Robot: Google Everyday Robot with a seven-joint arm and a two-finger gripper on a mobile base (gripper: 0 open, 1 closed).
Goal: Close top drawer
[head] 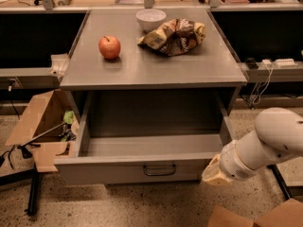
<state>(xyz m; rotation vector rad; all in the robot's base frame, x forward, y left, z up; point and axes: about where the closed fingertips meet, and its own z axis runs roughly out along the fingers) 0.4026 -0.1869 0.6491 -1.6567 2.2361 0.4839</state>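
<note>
The top drawer [142, 171] of the grey metal cabinet stands pulled far out. Its deep tray is empty, and its flat front panel has a small dark wire handle [159, 170] at the centre. My white arm [270, 143] comes in from the right. Its gripper [215, 172] sits low at the drawer's front right corner, right next to the front panel's right end. I cannot tell whether it touches the panel.
On the cabinet top [189, 65] lie a red apple [109, 47], a white bowl [151, 19] and a crumpled snack bag [174, 35]. An open cardboard box [35, 126] stands on the floor at the left. More cardboard [255, 216] lies at the bottom right. Cables [260, 86] hang at the right.
</note>
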